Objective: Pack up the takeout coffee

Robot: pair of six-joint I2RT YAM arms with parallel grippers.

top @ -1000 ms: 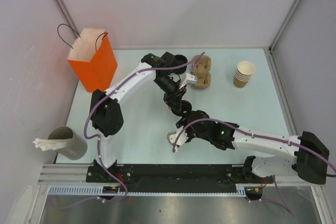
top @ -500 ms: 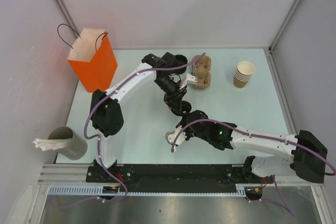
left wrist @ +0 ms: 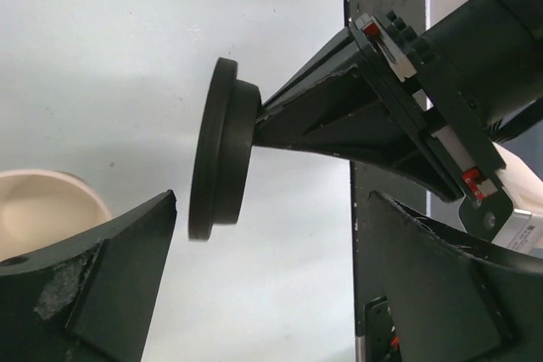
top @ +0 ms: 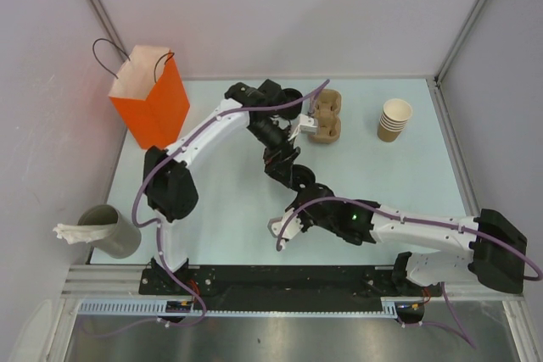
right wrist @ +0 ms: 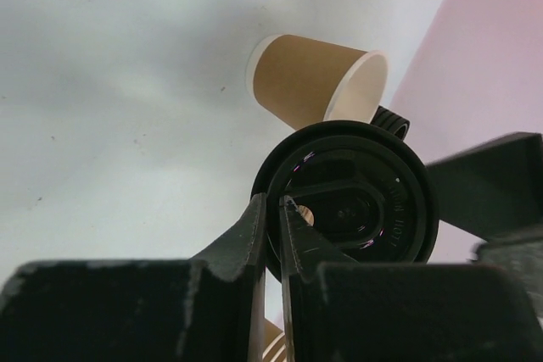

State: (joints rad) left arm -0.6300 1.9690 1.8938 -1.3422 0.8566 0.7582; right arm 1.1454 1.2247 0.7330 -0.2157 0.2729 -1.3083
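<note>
Since the earlier frame the left gripper point(left wrist: 271, 201) has sprung wide open and let go of the lid point(left wrist: 216, 150). The right gripper point(right wrist: 271, 201) has closed to a narrow pinch on the lid's rim. Both arms have barely shifted over the middle of the table point(top: 407, 175).

Left gripper: fingers far apart on either side of the lid, touching nothing, empty.
Right gripper: nearly shut and holding the lid on edge, clear of the table.

Cup point(right wrist: 310, 82): uncovered, near the lid and at 11 o'clock from it in the right wrist view. Whether it stands or lies cannot be told. The arms hide it in the top view.

Carrier point(top: 327, 118) lies at 12 o'clock from the grippers, bag point(top: 153, 99) at 10 o'clock, spare stack point(top: 394, 119) at 2 o'clock.

Step in hand, as judged: the lid has passed from left to right, and capping is not yet done.

Next move calls for turning the lid flat, centring it over the cup's mouth and pressing it down evenly. The free left gripper could steady the cup. A rim pinch gives little leverage, so the lid may tilt or slip.
</note>
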